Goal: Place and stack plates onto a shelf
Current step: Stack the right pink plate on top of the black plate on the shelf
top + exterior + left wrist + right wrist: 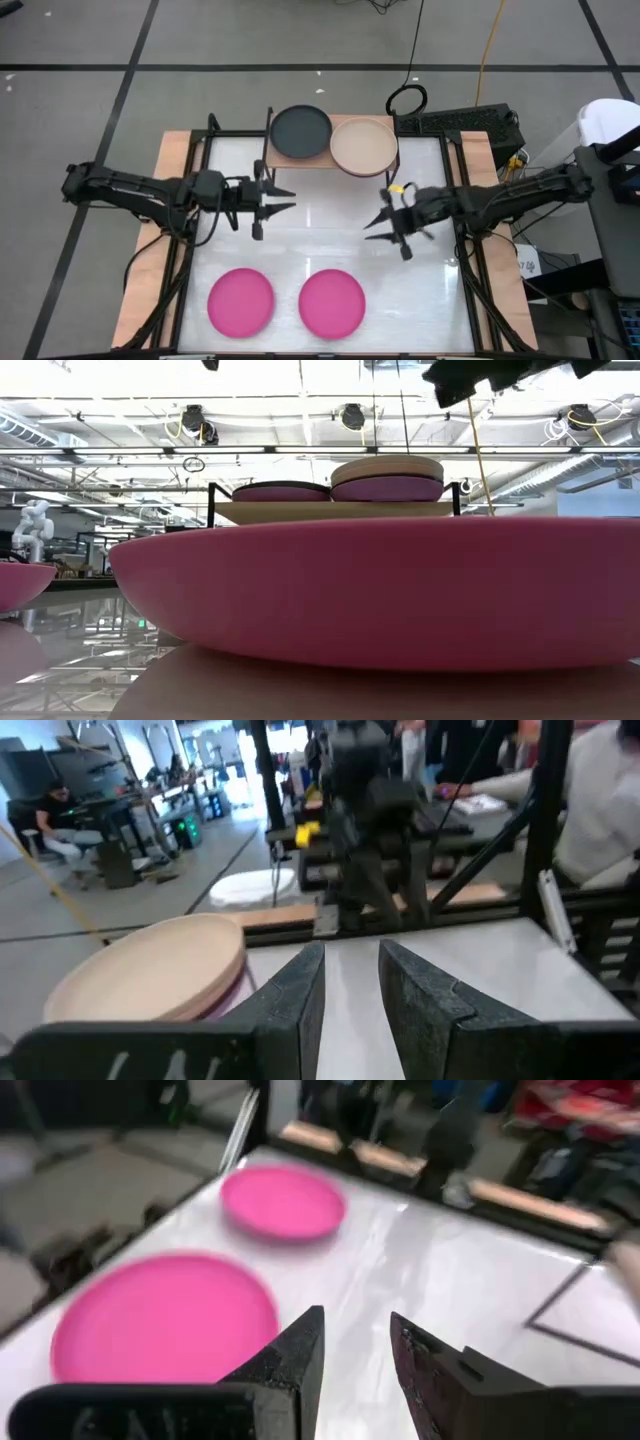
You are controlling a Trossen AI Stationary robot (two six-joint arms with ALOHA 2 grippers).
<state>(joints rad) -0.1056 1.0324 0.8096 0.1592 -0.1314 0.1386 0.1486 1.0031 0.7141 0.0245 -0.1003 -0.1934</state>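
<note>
The shelf point(281, 163) stands at the table's far middle. On it lie a dark grey plate point(300, 132) and a beige plate point(363, 146). The low view shows each on top of a purplish plate point(388, 488) on the wood top point(330, 512). Two hot pink plates point(241, 300) point(332, 302) lie flat near the table's near edge. My left gripper point(288, 200) hovers open in front of the shelf, left of centre. My right gripper point(374, 222) hovers open right of centre, above and beyond the pink plates point(165, 1315) point(283, 1200). The two grippers face each other.
A black frame point(452, 200) runs along the white tabletop's sides. A black box and cables point(470, 122) sit past the far right corner. Bare tabletop point(325, 215) lies between the grippers and between shelf and pink plates. People sit in the room beyond point(50, 815).
</note>
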